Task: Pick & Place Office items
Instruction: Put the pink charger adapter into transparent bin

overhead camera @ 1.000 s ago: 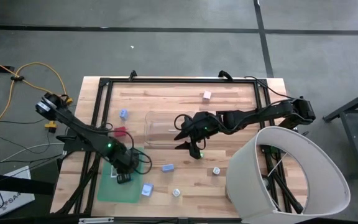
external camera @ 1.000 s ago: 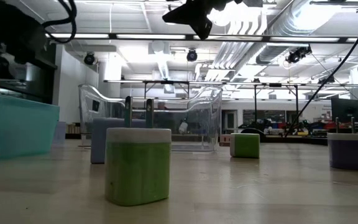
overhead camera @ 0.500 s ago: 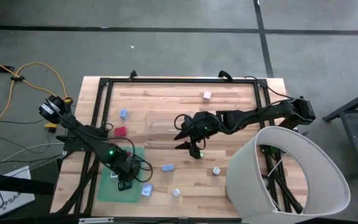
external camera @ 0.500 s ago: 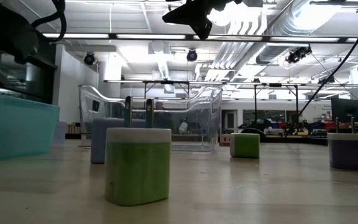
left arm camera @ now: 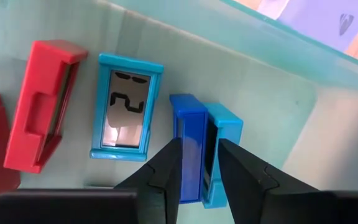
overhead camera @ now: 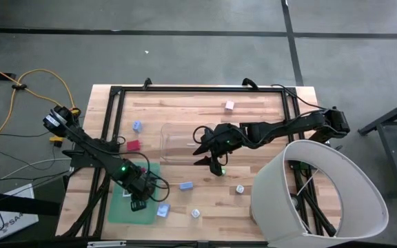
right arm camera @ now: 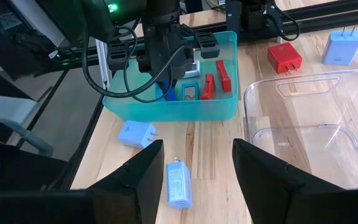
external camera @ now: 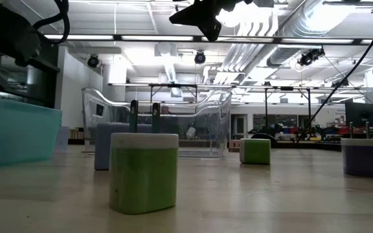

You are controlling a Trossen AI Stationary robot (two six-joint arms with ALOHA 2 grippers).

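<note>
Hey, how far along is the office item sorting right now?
Done: two red pieces and a teal-framed piece lie in the teal tray. In hand: the left end effector is down in the tray at a dark blue piece. Left: three blue plugs, a red plug, a pink piece and a few small white-topped pieces sit loose on the table; the clear bin looks empty. The right end effector hangs open by it.

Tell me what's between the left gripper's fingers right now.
In the left wrist view, the left gripper straddles a dark blue piece, with a light blue piece pressed beside it, inside the teal tray.
</note>
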